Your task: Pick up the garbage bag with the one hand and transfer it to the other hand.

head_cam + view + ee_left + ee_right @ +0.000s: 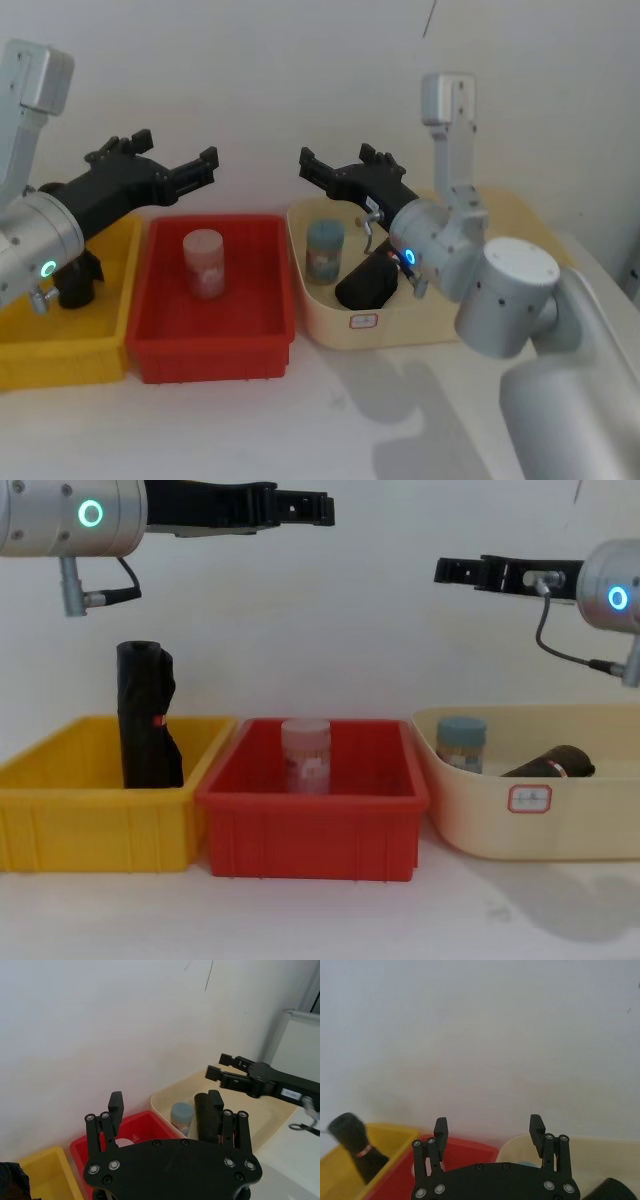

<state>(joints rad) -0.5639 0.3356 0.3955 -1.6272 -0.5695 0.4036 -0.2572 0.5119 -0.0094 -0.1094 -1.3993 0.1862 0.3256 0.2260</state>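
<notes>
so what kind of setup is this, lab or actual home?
Looks like a lab test bench, not a home: three plastic bins, yellow, red and cream, lined up on a white table against a bare white wall.

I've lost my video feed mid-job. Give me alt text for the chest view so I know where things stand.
Both grippers hover open and empty above three bins: the left gripper over the red bin, the right gripper over the cream bin. A black roll stands upright in the yellow bin; another black roll lies in the cream bin beside a blue-lidded jar.
</notes>
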